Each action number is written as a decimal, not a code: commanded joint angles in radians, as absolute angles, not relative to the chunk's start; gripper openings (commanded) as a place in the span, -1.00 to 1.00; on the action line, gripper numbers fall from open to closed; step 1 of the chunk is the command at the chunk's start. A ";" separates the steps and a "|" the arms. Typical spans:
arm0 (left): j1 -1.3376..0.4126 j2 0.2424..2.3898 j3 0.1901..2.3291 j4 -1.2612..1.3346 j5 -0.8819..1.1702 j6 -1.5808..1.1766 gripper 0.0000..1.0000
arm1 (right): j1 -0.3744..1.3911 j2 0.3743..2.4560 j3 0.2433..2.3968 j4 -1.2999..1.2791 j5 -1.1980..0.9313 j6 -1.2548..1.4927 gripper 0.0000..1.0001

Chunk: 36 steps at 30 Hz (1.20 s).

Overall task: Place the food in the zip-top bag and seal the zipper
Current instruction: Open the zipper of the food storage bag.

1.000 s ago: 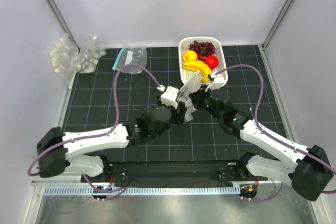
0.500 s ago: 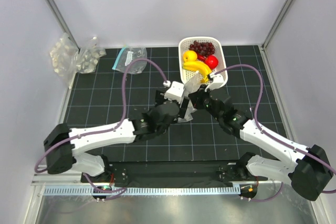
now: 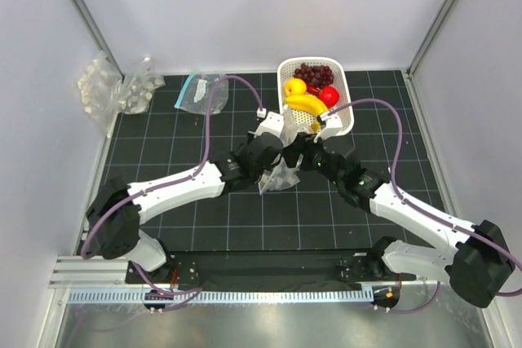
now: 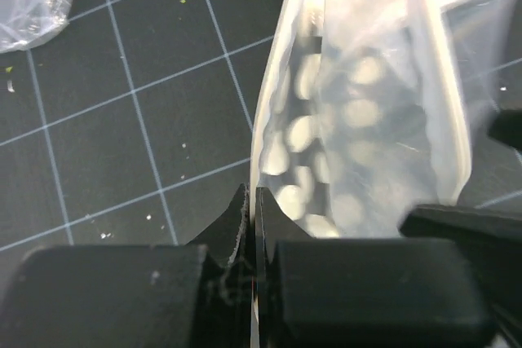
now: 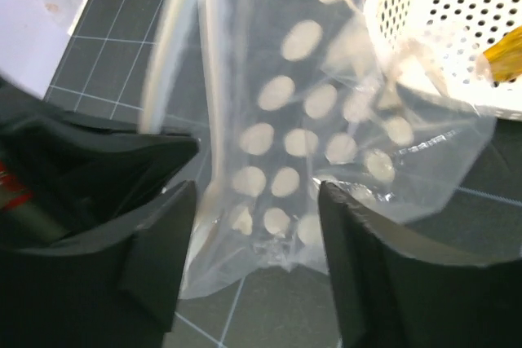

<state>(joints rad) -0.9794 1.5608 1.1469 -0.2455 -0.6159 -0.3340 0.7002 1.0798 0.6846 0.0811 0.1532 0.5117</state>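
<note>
- Holding up the clear crinkly plastic zip-top bag (image 3: pixel 281 175) between the two arms, just in front of the white perforated plastic basket (image 3: pixel 347 124), over the black gridded table top (image 3: pixel 163 144).
- Pinching the pale rim of the bag in the left gripper (image 4: pixel 251 213), the jaws pressed together on the thin plastic edge.
- Keeping the right gripper (image 5: pixel 257 226) open, one finger on each side of the hanging bag; perhaps brushing the film, but this view is too poor to say.
- Leaving the food in the basket: the curved yellow banana (image 3: pixel 303 104), the round yellow fruit (image 3: pixel 294 86), the round red fruit (image 3: pixel 329 95) and the dark purple grape bunch (image 3: pixel 314 73).
- Judging from this: working on the opening of the bag's mouth, with nothing put inside and the zipper not yet sealed.
- Next, most likely: taking the opposite lip with the right gripper and pulling the mouth apart, gently, since such thin film is slipping and folding easily.
</note>
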 commanded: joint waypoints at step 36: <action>-0.724 1.147 0.913 -0.080 0.057 -0.644 -0.99 | 0.649 0.969 0.581 0.259 0.184 0.574 0.62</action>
<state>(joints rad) -0.7280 1.2079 0.9165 -0.1795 -0.0319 -0.6193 0.6872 0.9642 0.5404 0.1974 0.2893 0.5571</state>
